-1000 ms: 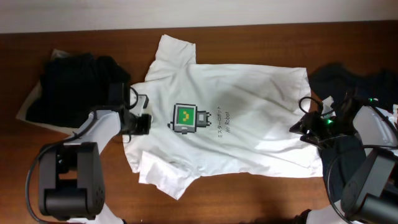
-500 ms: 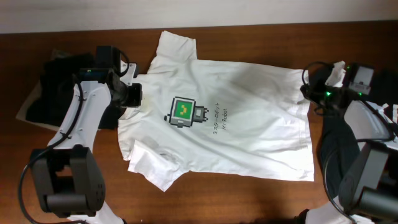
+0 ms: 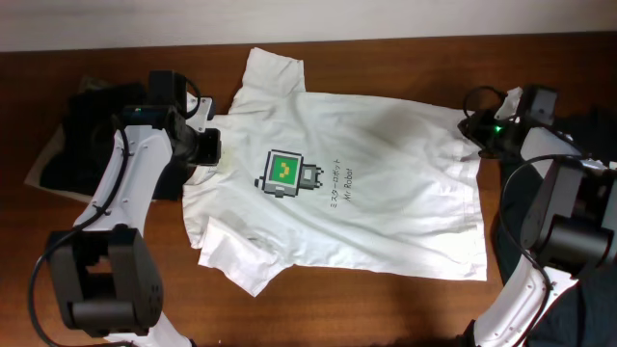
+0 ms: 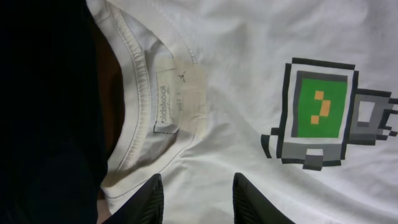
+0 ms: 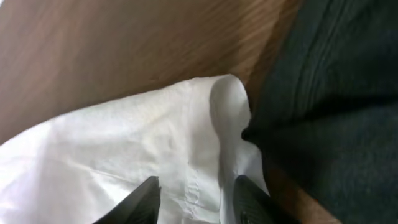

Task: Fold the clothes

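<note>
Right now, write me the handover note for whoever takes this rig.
The left gripper is open over the white T-shirt, just below its collar, holding nothing.
The right gripper is open at the shirt's hem corner.
The shirt lies spread out, print up, on the table; black clothes are heaped at both ends.
Done: shirt laid out. Left: every fold.

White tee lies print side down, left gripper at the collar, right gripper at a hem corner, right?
No: the white tee lies print side up; the overhead view shows the robot print facing the camera; left gripper at the collar, right gripper at a hem corner: correct.
</note>
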Controlling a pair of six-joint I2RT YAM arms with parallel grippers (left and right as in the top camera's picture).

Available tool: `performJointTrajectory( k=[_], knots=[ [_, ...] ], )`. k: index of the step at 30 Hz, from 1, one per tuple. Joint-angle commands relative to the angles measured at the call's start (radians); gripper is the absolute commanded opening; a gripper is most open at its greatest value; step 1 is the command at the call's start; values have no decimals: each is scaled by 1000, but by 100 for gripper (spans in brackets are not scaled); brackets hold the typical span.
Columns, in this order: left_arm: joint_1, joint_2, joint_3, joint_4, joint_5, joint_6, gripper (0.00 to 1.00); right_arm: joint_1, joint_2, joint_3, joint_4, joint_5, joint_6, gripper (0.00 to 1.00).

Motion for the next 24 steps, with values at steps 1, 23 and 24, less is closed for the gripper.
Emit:
performJointTrajectory(
  k=[1,23,24],
  knots=[
    [3,-28,13,-1,14,10,36,5,8,-10,-73,6,6,39],
    [3,-28,13,0,14,24,39,48,15,163,-410,100,-134,40],
    [3,-28,13,-1,14,24,39,59,23,163,-401,101,-134,40]
  ],
)
